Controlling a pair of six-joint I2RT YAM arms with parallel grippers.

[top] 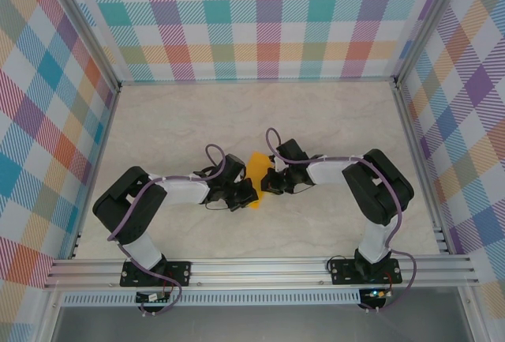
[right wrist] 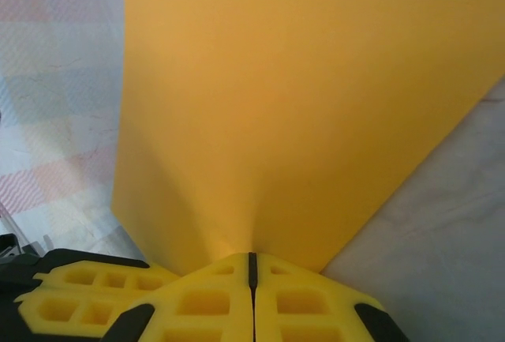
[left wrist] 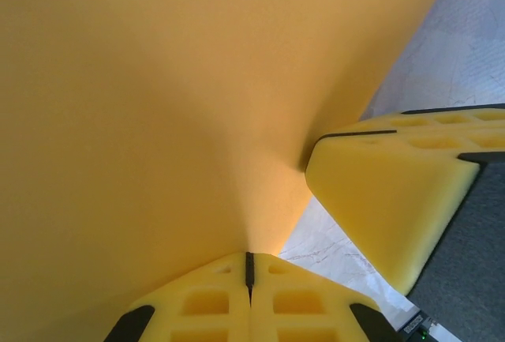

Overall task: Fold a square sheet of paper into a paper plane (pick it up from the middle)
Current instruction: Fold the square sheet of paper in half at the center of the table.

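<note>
The orange-yellow square sheet of paper (top: 256,167) hangs between the two arms at the table's middle. My left gripper (top: 246,193) is shut on its near left part; in the left wrist view the sheet (left wrist: 158,105) rises from the closed yellow fingertips (left wrist: 249,267). My right gripper (top: 268,182) is shut on the sheet's right side, and in the right wrist view the paper (right wrist: 316,97) stands up from between its pressed fingers (right wrist: 252,263). The right gripper's yellow fingers (left wrist: 394,192) touch the sheet just beside the left gripper. No paper plane shape is seen.
A pale marble tabletop (top: 173,121) spreads around the arms. Checked walls (top: 260,18) and aluminium frame posts enclose it at the back and sides. A metal rail (top: 260,267) carries both arm bases at the near edge.
</note>
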